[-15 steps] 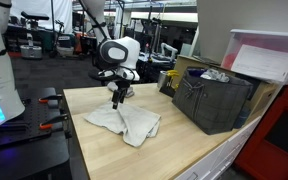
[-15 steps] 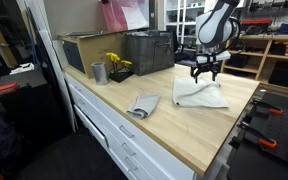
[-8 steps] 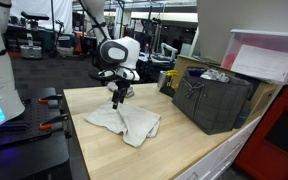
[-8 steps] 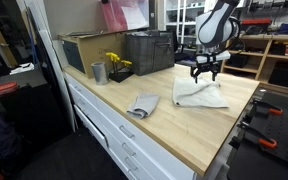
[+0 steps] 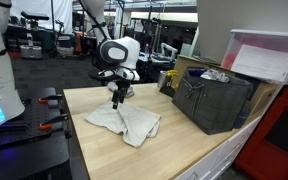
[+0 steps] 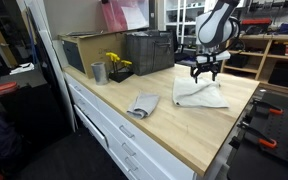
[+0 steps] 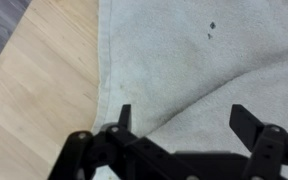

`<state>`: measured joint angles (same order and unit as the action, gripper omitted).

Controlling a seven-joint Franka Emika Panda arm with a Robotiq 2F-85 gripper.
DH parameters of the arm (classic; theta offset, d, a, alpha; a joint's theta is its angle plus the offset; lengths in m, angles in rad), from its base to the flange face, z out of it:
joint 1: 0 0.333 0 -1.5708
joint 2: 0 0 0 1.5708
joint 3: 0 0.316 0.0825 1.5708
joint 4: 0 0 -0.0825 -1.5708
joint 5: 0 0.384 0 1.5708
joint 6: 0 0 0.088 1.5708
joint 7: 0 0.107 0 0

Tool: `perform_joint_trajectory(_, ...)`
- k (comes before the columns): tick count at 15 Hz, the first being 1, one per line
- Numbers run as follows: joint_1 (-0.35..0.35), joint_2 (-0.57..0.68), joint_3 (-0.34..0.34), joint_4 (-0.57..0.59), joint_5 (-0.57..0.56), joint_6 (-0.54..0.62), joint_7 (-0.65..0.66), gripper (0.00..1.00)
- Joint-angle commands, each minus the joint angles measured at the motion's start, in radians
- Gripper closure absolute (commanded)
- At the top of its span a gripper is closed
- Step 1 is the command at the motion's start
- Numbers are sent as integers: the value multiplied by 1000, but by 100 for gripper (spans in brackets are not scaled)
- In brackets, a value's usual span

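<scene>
Hovering with black fingers (image 7: pixel 124 118) spread fully apart, gripping nothing. Directly beneath and between them, spread on the light wooden surface (image 7: pixel 34 110): a pale grey crumpled cloth (image 7: pixel 184 60).

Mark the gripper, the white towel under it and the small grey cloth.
gripper (image 6: pixel 205 80): in an exterior view, midway between its open fingers.
white towel (image 6: pixel 198 96): in an exterior view, middle of its flat part.
small grey cloth (image 6: pixel 142 104): in an exterior view, centre of the folded cloth.
</scene>
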<state>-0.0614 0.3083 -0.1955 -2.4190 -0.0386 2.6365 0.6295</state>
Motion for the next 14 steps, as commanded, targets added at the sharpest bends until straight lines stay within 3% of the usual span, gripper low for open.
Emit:
perform_joint_trajectory(1,17,1,-16,1,10,-2,-8,0)
perform_joint_trajectory(12,17,1,-16,1,10,-2,-8,0)
perform_joint_trajectory(14,38,16,-3,50,24,-35,17,0)
